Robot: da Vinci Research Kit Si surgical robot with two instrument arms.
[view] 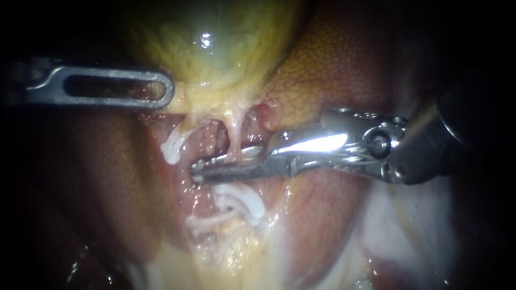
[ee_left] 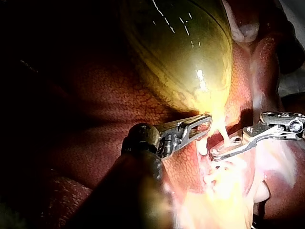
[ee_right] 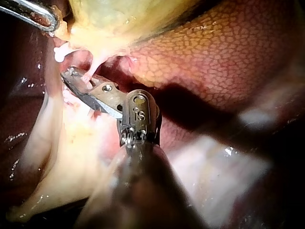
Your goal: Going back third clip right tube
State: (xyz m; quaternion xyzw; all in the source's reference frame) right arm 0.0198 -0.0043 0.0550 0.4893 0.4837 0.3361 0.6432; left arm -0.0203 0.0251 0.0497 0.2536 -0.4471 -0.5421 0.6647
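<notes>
The liver (view: 344,70) fills the scene, mottled red-brown. The yellow-green gallbladder (view: 215,48) lies on it at the far middle. The right instrument (view: 196,171) reaches in from the right across the middle. Its pincer is spread by only a thin gap, and the right tube (view: 234,140) runs from the gallbladder's neck down into that gap. The left instrument (view: 167,91) comes in from the left. Its slotted pincer looks pressed together on the gallbladder's near left edge, pinching it, as the left wrist view shows best. Left of the right tube, a second tube (view: 185,133) carries one white clip (view: 172,146). Just nearer than the right pincer, two more white clips (view: 244,203) lie close together on pale tissue.

As for progress, those two clips sit in place on the near side of the pincer. A pale fleck (view: 232,159) shows where the tube meets the pincer; it may be the third clip, though I cannot tell. The pincer is not yet closed on the tube. What is left, as I read it, is to close the right pincer and set a clip across the tube.
</notes>
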